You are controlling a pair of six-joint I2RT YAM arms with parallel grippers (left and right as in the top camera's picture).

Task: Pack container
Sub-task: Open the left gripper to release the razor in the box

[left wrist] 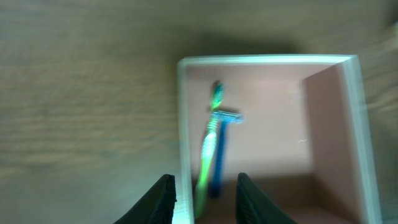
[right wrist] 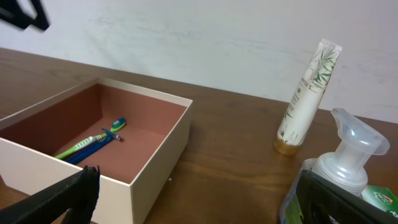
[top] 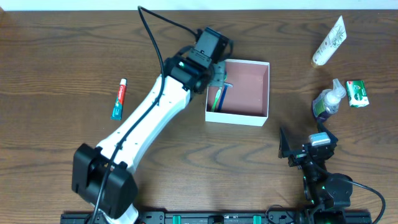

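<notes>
**Left pincer part-open over the box, two items lying inside**

We start overhead. The left gripper (top: 217, 79) hangs at the left edge of the container (top: 261, 93), which sits a little right of centre on the wooden table (top: 56, 50). Only this view catches the toothpaste tube (top: 119, 99), lying alone and well off to the left.

The left wrist camera is blurred but useful. Its two dark fingers (left wrist: 163, 200) stand partly apart and straddle the white wall, one outside it and one over the pink floor. Nothing is clamped between them. A green toothbrush (left wrist: 206, 149) and a blue razor (left wrist: 217, 165) lie side by side along that wall, touching, with their near ends in the gap below the fingers. The razor's crossbar head shows plainly here, while overhead it is just a small grey bar.

The right wrist camera shows the right gripper (right wrist: 199, 205) spread wide and empty, well above the table near a corner of the container. It alone shows the box's height. It also shows the white tube (right wrist: 309, 99) standing on its gold cap and leaning slightly. The pump bottle (right wrist: 348, 155) is close to the lens, and the green soap box (right wrist: 380, 200) peeks out beside it.

The count is one container, one toothbrush, one razor, one toothpaste tube, one white tube, one pump bottle and one soap box. That puts two items in the box and four out on the table.
</notes>
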